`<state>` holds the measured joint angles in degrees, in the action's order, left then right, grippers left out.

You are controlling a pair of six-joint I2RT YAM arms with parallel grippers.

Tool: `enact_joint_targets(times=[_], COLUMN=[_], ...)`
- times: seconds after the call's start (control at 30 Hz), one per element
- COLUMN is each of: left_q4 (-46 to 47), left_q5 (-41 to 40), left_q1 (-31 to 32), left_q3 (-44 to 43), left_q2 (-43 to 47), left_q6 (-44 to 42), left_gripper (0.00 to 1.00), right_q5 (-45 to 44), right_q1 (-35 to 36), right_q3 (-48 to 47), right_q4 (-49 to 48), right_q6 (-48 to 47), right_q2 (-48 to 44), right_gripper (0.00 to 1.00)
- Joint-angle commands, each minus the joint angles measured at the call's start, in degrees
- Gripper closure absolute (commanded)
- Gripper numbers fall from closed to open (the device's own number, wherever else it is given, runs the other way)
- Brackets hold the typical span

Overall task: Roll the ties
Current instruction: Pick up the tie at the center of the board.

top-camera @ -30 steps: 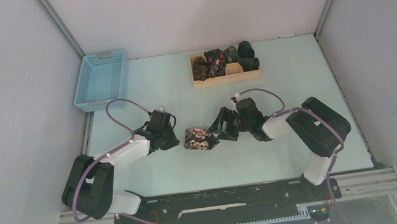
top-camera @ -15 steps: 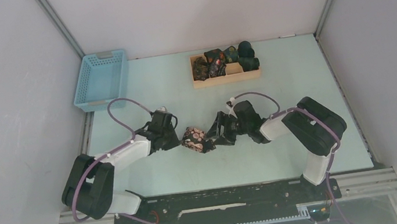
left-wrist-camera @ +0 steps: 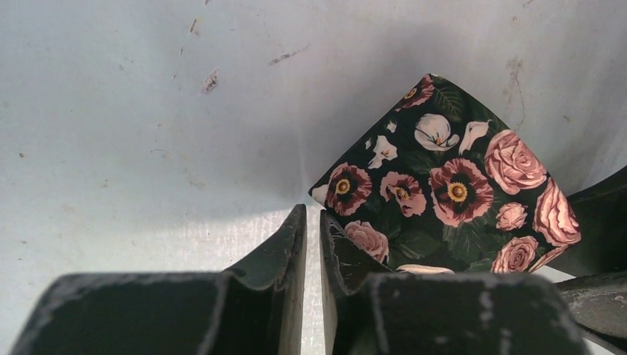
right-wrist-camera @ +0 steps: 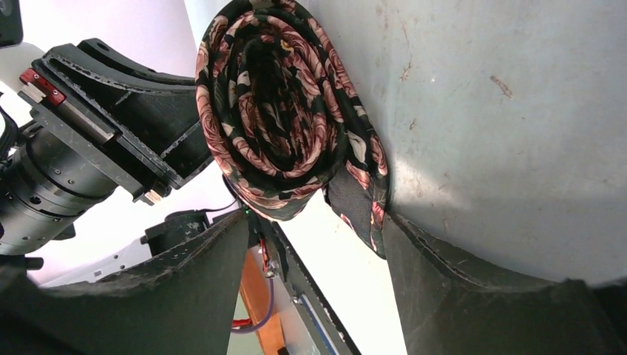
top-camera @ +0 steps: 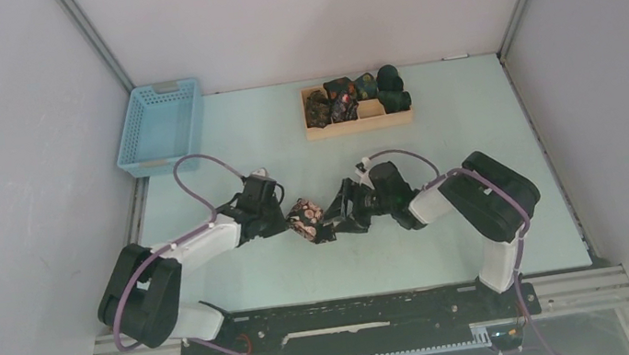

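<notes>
Rolled tie [top-camera: 309, 220] sat mid-frame in the top view, on the worktop [top-camera: 438, 160] between the two arms — floral on a dark ground, wound into a spiral. Left jaws were almost pressed together, with only a thin slit and nothing in it. In the left wrist view the right-hand finger [left-wrist-camera: 336, 248] lay against the roll's edge, so it looked like a brace, not a pinch. Right jaws were spread wide either side of the roll's end face, not clamped on it. The tie's loose tail [right-wrist-camera: 361, 200] hung free below the spiral in the right wrist view, touching one finger [right-wrist-camera: 421, 251].

Judged stage: rolling done, pickup pending. Finished rolls [top-camera: 355, 93] sat in the wooden tray [top-camera: 359, 125] at upper centre.

Risks:
- tail untucked, so any slack in the grab could let the outer wrap spring open
- right jaws closing off-centre might catch only the tail, and the roll would hang and unwind
- a hard squeeze could flatten the spiral or telescope its core out
- the left finger brace slipping would skid the roll sideways — smooth fabric on a smooth worktop
- both wrists sat very close, so a small path error could clash them
</notes>
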<state>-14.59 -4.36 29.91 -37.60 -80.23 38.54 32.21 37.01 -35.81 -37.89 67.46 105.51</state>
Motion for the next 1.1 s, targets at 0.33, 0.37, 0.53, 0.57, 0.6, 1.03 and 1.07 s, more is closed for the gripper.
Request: enact_joint_targets(times=[0.33, 0.37, 0.53, 0.57, 0.6, 1.03, 1.07], left_q4=[-7.2, -7.2, -5.7, -5.3, -4.8, 1.5, 1.6], left_q5=[-9.2, -9.0, -7.2, -6.3, -4.9, 2.9, 2.9], left_q1=[-3.7, -4.4, -6.5, -6.5, -6.5, -3.0, -2.4], left_q3=[-5.1, -6.2, -13.4, -14.4, -15.1, -8.4, -7.8], left_q2=[5.8, 5.1, -4.9, -6.7, -8.2, -10.1, -9.9], left_q6=[-5.2, -6.0, -9.1, -9.3, -9.3, -4.4, -4.1], left_gripper=[0.84, 0.83, 0.84, 0.85, 0.84, 0.83, 0.83], right_q5=[-17.3, -17.3, -15.0, -15.0, -15.0, -11.9, -11.7], right_q1=[6.8, 7.7, 9.5, 9.2, 8.9, 5.4, 5.0], right_q3=[5.2, 5.6, 5.6, 5.7, 5.7, 5.7, 5.7], right_q4=[25.1, 23.5, 16.5, 16.7, 17.2, 14.6, 14.0], right_q6=[-5.3, -3.8, -0.8, -0.9, -1.0, 0.0, 0.0], right_q2=[-13.3, -13.0, -9.7, -9.8, -10.2, -6.5, -6.3], right_gripper=[0.28, 0.28, 0.3, 0.3, 0.3, 0.31, 0.31])
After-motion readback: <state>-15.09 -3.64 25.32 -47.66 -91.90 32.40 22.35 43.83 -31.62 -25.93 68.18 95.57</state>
